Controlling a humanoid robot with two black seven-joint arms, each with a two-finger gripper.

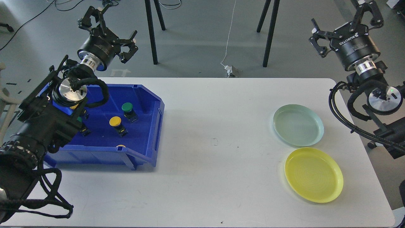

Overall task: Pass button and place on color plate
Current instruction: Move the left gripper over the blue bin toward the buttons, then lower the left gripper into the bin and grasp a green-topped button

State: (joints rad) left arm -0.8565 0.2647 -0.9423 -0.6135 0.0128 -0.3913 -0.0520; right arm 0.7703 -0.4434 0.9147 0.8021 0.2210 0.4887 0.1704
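- Left gripper (109,27) is up high past the far left corner of the table, its 2 fingers spread wide apart, nothing between them.
- It hangs above and beyond the back wall of the blue bin (148,126), clear of everything inside.
- Right gripper (346,23) mirrors it on the far right, lifted off past the table's far edge, fingers splayed apart and empty too.
- Down in the bin: a green button (128,109) sits near the middle-back, cap facing up, its dark body trailing toward the lower right.
- Just beside it, nearer to me, a yellow button (116,123), cap up as well, long axis slanting the same way, body pointing down-right. The 2 are close but apart.
- More in there: a yellow cap peeks over the bin's near wall, and another button or 2 sit partly hidden under the left arm; I cannot tell how they lie.
- The bin itself rests on the left part of the white table (215,164), open mouth angled toward the right.
- Well apart, on the right side: a pale green plate (311,122) farther back and a yellow plate (332,186) nearer, rims almost touching, both bare.
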